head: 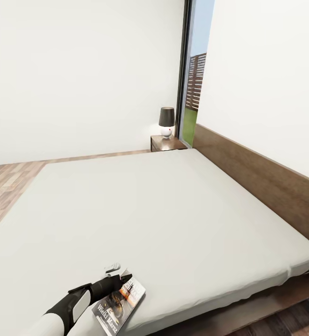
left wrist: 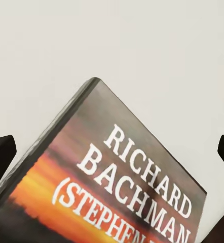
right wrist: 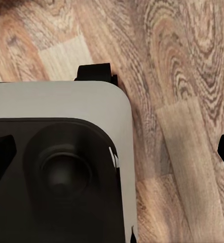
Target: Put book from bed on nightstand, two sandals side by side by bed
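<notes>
The book (head: 121, 303) lies flat on the bed's grey mattress (head: 149, 210) close to its near edge, dark cover with an orange band up. My left gripper (head: 120, 275) hovers just over the book's far end. In the left wrist view the book (left wrist: 132, 192) is close below, and the left gripper (left wrist: 112, 152) is open with its fingertips (left wrist: 0, 157) spread wide on either side. A dark nightstand (head: 166, 143) stands beyond the bed's far corner. My right gripper (right wrist: 112, 152) is open and points down at the floor. The sandals are out of view.
A lamp (head: 166, 121) with a dark shade sits on the nightstand. The brown headboard (head: 257, 177) runs along the bed's right side, with a tall window (head: 191, 93) behind it. Wood floor (right wrist: 183, 76) and my own base (right wrist: 56, 167) lie under the right gripper.
</notes>
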Controlling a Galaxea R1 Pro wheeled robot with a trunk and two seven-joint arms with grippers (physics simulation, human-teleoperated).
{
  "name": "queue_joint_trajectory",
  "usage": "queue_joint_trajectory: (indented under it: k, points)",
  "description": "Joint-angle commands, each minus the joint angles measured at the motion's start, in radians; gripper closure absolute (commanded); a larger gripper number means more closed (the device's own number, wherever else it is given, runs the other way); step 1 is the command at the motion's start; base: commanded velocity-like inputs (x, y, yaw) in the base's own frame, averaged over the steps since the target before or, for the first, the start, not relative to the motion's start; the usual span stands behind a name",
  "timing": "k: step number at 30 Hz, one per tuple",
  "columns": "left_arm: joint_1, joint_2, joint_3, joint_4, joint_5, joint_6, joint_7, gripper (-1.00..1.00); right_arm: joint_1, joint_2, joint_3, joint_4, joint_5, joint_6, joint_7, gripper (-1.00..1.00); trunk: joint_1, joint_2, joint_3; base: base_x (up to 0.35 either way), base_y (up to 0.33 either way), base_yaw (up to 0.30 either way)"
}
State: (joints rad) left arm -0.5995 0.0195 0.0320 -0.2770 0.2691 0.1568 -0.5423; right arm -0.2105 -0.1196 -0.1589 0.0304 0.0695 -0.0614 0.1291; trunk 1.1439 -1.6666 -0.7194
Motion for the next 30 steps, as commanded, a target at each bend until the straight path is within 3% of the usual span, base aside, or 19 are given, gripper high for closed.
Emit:
queue_joint_trajectory:
  k: [1,30]
  points:
    - [0.0,0.0,0.003,-0.001,0.007,0.01,-0.004,-1.0,-0.001,-0.001,-0.008,0.003,0.007,-0.006,0.003,-1.0,0.0,0.0,-0.001,0.0,0.0,-0.009]
    - [0.0,0.0,0.003,-0.001,0.007,0.01,-0.004,-1.0,-0.001,-0.001,-0.008,0.003,0.007,-0.006,0.003,-1.0,0.0,0.0,-0.001,0.0,0.0,-0.002]
